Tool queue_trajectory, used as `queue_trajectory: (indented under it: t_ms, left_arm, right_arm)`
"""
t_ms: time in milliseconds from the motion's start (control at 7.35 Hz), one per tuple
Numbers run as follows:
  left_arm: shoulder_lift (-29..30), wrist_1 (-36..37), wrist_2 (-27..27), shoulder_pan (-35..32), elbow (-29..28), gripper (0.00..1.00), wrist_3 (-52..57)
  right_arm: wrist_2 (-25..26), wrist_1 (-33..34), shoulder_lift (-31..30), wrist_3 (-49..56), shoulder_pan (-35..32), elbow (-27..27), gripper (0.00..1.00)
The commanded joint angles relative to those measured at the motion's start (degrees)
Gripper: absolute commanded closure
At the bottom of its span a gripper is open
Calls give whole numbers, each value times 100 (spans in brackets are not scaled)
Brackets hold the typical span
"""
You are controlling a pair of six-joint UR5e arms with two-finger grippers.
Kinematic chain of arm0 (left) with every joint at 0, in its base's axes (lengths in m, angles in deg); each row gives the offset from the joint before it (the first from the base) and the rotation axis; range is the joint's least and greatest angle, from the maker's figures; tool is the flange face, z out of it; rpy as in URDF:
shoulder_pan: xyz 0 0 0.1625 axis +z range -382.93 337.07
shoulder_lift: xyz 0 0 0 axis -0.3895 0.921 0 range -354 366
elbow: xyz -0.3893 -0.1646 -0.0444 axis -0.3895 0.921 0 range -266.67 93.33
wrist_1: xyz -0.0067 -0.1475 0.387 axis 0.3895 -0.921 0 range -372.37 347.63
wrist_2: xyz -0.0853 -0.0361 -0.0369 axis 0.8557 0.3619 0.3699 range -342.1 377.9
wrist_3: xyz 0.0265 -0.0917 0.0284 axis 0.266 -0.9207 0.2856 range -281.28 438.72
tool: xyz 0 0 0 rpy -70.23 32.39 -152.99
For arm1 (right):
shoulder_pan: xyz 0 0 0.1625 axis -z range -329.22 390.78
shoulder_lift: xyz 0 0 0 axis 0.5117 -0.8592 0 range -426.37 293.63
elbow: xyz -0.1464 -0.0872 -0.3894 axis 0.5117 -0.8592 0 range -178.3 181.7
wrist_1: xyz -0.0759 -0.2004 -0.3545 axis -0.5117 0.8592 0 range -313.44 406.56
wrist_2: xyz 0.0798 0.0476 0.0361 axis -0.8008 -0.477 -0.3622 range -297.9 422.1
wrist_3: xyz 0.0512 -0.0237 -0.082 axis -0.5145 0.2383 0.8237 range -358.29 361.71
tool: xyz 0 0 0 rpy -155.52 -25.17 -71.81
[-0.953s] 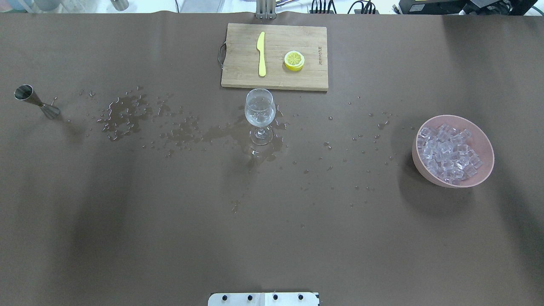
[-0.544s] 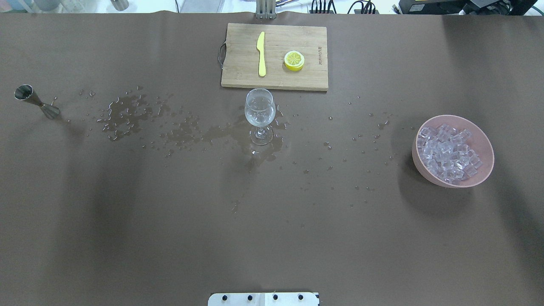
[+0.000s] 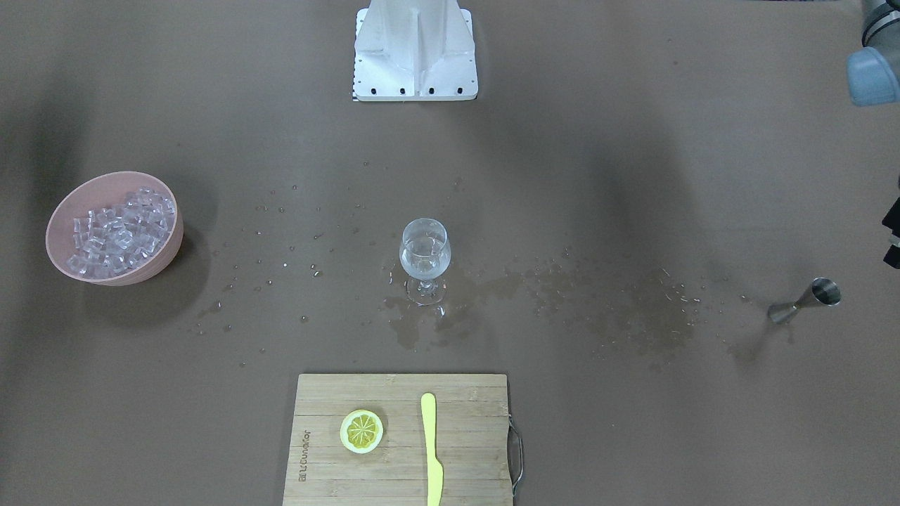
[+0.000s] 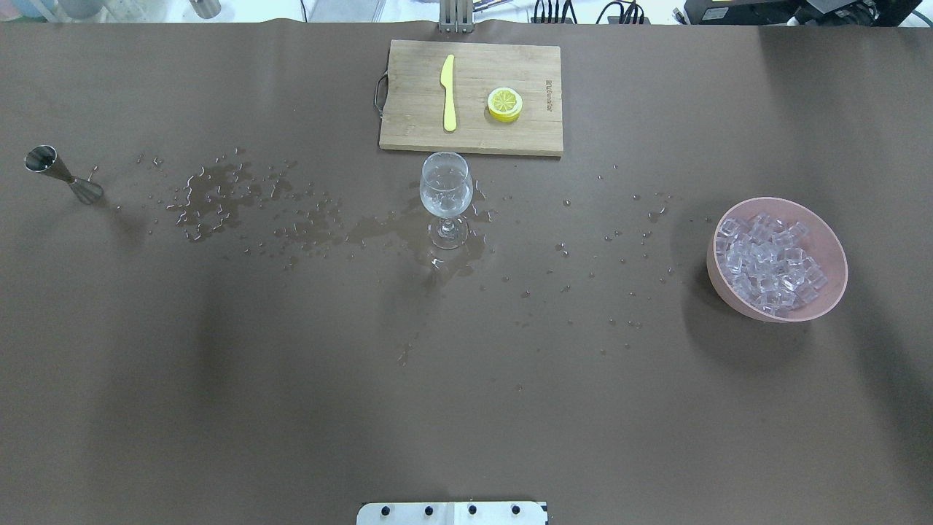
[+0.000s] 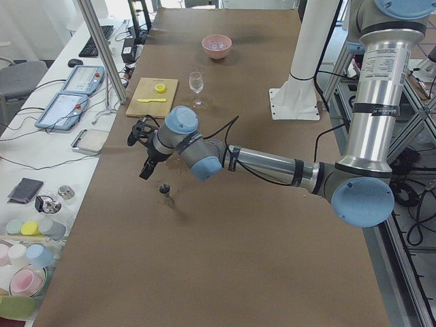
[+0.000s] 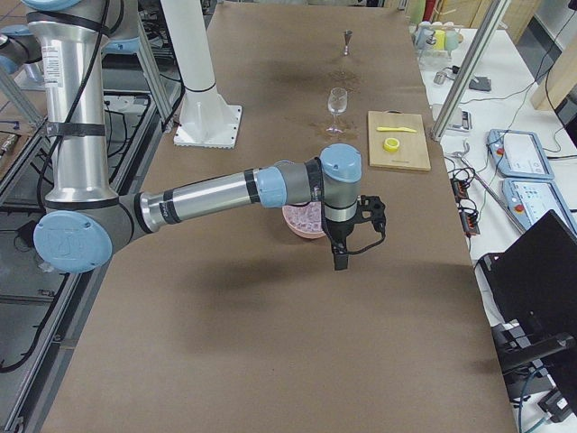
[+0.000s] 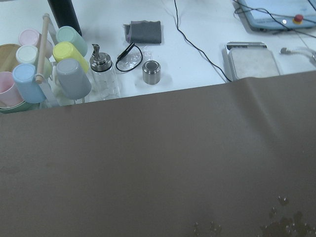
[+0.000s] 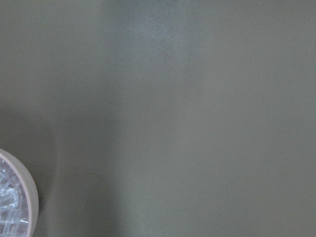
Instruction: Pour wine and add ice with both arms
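Zero movement among the props compared with a second ago, just a soft shadow on the left of the overhead view sliding toward the middle, so probably an arm swinging up above and no real progress yet. Wine (image 4: 444, 203) sitting low in the glass (image 4: 445, 179) mid-table, spill (image 4: 219, 193) trailing off toward the jigger (image 4: 64, 175), ice (image 4: 769, 266) heaped in the pink bowl (image 4: 829, 251). The left gripper (image 5: 145, 172) near the jigger and the right gripper (image 6: 340, 263) beside the bowl are both spread wide.

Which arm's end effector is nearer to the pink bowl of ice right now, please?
The right. The right end effector hangs just beside the pink bowl; the left end effector is far off at the opposite end, near the metal jigger.
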Motion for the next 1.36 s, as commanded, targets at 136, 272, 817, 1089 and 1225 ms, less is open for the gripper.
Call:
queue_trajectory:
  t_ms: [136,272,817,1089,1225]
  left_arm:
    - [-436,-29,-2411,908,264,1,-1218]
    - [-560,-37,-3071,1180,264,1,-1655]
    - [-893,6,-5682,2517,141,1,-3063]
    - [-992,6,-6598,2781,-217,1,-3206]
    - [-983,15,-6880,2948,-376,1,-3354]
  right_arm:
    - [-32,0,-40,-12,0,0,0]
    - [-32,0,-41,-21,0,0,0]
    - [-32,0,-41,-21,0,8,0]
    - [-32,0,-41,-30,0,8,0]
    - [-32,0,-23,-30,0,8,0]
